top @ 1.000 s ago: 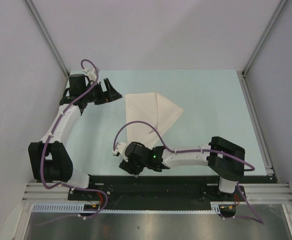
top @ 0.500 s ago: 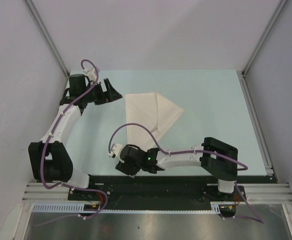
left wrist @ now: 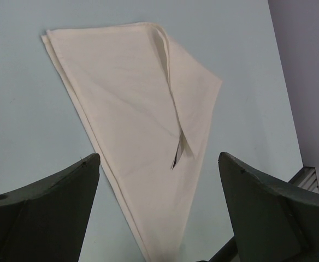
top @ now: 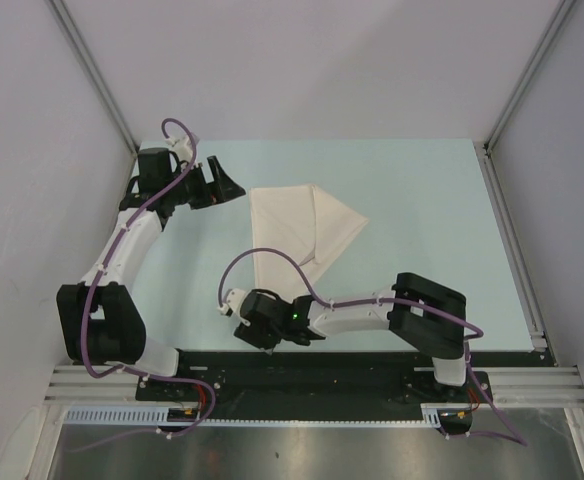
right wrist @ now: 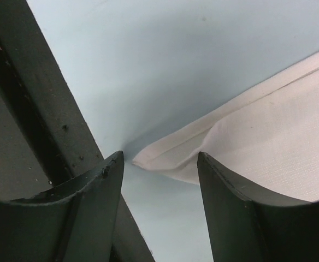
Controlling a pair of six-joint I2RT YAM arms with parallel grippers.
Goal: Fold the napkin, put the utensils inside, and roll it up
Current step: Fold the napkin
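The white napkin (top: 297,225) lies folded into a long triangle on the pale table, one flap lapped over its right side. My left gripper (top: 227,180) hovers open at the napkin's far-left corner, and its wrist view looks down on the napkin (left wrist: 132,109) between wide-spread fingers (left wrist: 50,202). My right gripper (top: 264,345) is down at the napkin's near tip, by the table's front edge. It is open, with the layered napkin corner (right wrist: 165,158) lying between its fingers, unclamped. A thin dark sliver (left wrist: 177,158) shows under the flap; I cannot tell whether it is the utensils.
A black rail (top: 352,365) runs along the table's near edge, just beside the right gripper (right wrist: 160,158). Grey walls close in the left, the far side and the right. Bare table (top: 422,200) lies right of the napkin.
The right arm has swung a little to the left, carrying its gripper leftward along the front edge. The left arm and the napkin have not moved.
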